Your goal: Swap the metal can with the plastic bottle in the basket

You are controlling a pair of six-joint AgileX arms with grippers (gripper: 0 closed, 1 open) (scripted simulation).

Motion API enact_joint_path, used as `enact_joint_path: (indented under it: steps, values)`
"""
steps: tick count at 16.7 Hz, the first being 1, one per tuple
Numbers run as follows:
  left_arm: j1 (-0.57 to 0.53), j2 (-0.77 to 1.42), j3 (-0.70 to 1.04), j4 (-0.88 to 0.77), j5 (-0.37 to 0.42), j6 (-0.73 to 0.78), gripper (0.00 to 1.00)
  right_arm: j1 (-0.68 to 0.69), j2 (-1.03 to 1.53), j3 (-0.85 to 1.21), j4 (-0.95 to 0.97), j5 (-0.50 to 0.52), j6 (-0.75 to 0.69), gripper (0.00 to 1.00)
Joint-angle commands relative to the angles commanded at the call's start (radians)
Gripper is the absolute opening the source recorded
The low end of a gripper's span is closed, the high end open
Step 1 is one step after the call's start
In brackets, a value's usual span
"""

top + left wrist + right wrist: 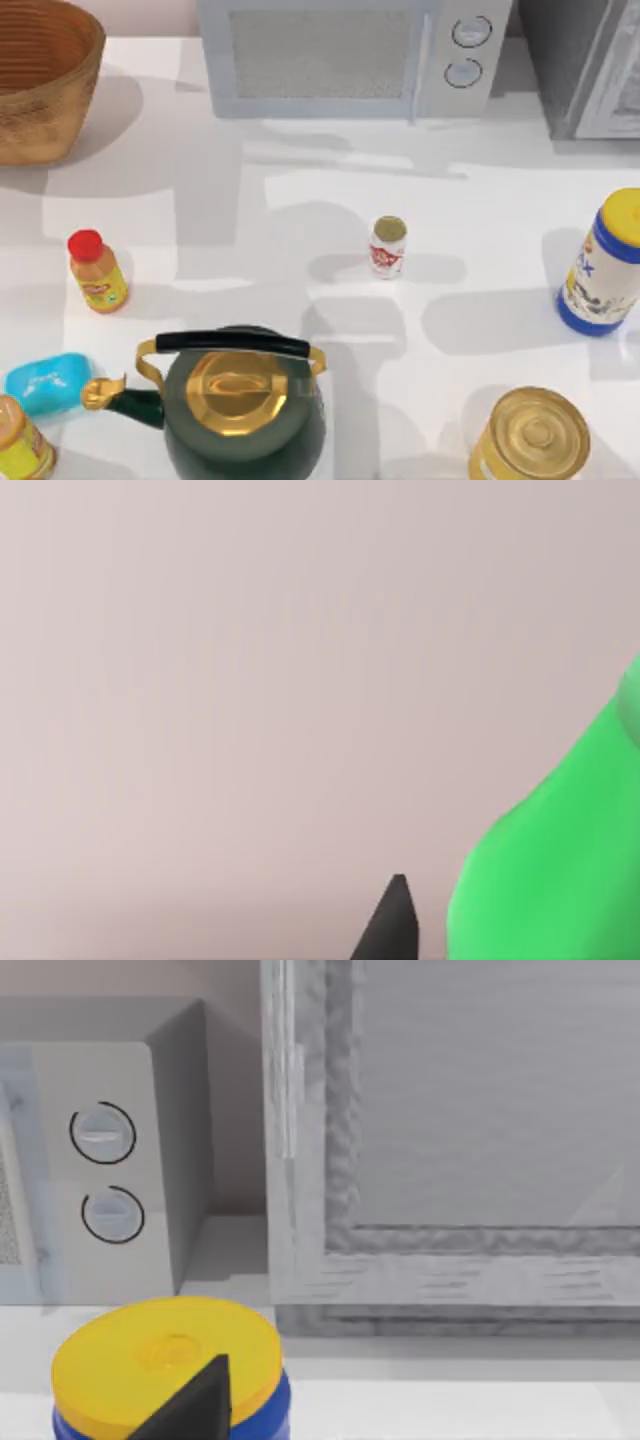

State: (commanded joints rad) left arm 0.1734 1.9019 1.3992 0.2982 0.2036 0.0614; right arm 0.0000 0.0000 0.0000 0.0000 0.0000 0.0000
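The woven basket (40, 90) stands at the table's far left corner, and the part of its ribbed inside that shows holds nothing. A small white-and-red metal can (388, 246) stands upright near the table's middle. In the left wrist view my left gripper (396, 925) is raised against a plain pinkish wall. A bright green, smooth, rounded thing (550, 860) is right beside it, and I cannot tell whether it is the plastic bottle or whether it is held. My right gripper (200, 1405) is on the near side of a blue tub (165, 1360) with a yellow lid.
A microwave (350, 55) and a grey cabinet (590, 65) line the back. The blue tub (605, 265) stands at the right edge. An orange bottle with a red cap (97, 272) stands at the left. Along the front are a green kettle (240, 405), a yellow tin (530, 435) and a blue soap bar (47, 382).
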Motion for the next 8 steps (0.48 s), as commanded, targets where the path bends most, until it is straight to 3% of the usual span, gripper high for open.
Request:
enact_joint_path:
  steps: [3,8]
  values:
    - [0.0,0.0,0.0,0.0,0.0,0.0,0.0,0.0,0.0,0.0,0.0,0.0,0.0,1.0]
    - [0.0,0.0,0.0,0.0,0.0,0.0,0.38,0.0,0.0,0.0,0.0,0.0,0.0,1.0]
